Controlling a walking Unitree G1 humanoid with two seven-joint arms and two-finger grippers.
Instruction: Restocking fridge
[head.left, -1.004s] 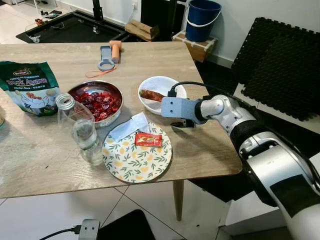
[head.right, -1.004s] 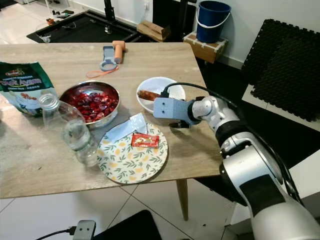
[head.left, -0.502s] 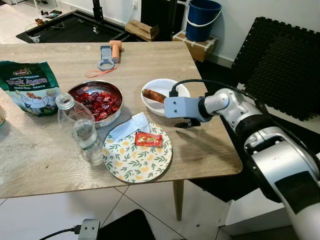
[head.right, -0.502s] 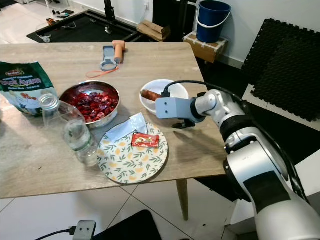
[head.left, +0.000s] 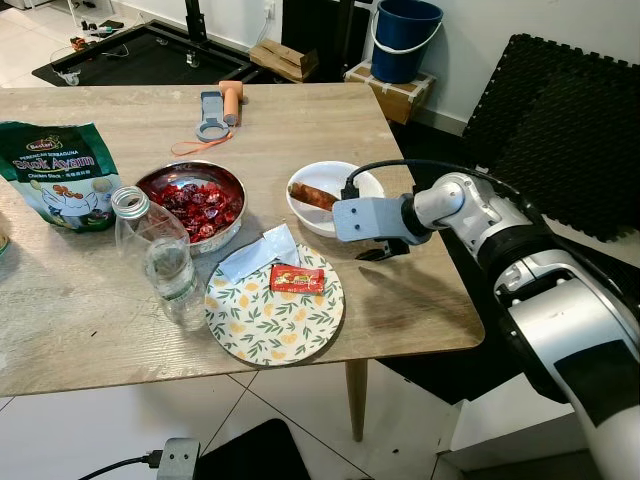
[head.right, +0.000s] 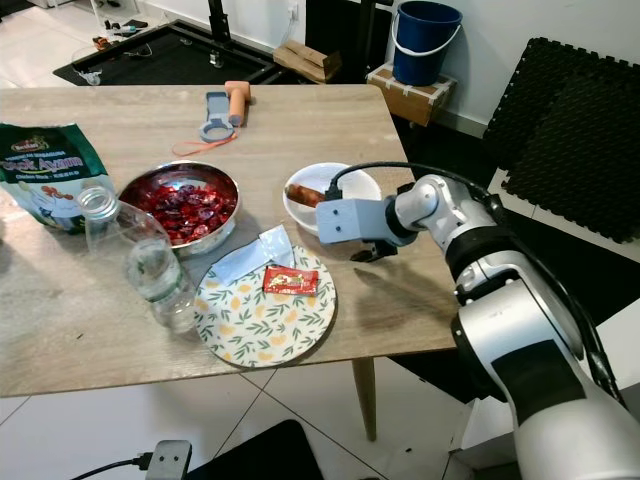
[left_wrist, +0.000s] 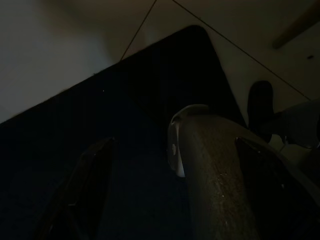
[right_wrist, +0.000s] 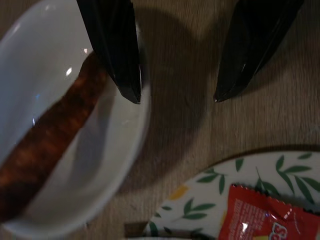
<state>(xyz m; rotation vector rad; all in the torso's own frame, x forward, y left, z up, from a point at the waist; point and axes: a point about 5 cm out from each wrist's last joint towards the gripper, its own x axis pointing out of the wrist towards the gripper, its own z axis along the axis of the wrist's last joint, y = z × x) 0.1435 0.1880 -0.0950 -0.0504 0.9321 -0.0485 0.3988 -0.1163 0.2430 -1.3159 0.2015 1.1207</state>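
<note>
The desk (head.left: 400, 300) carries the food waiting to be restocked. The white bowl (head.left: 325, 208) with a sausage (right_wrist: 50, 145) lies just beside and under the right gripper (right_wrist: 175, 97). Its fingers gape wide and hold nothing, one tip over the bowl's rim, seemingly lined up to grasp that rim.

White bowl (head.left: 345, 180): near rim hidden behind right arm housing. Green snack bag (head.left: 55, 170): left side cut by frame edge. Sausage (right_wrist: 47, 145) and red sachet (right_wrist: 260, 212): both cropped in right wrist view. Left wrist view: dark, shapes indistinct
</note>
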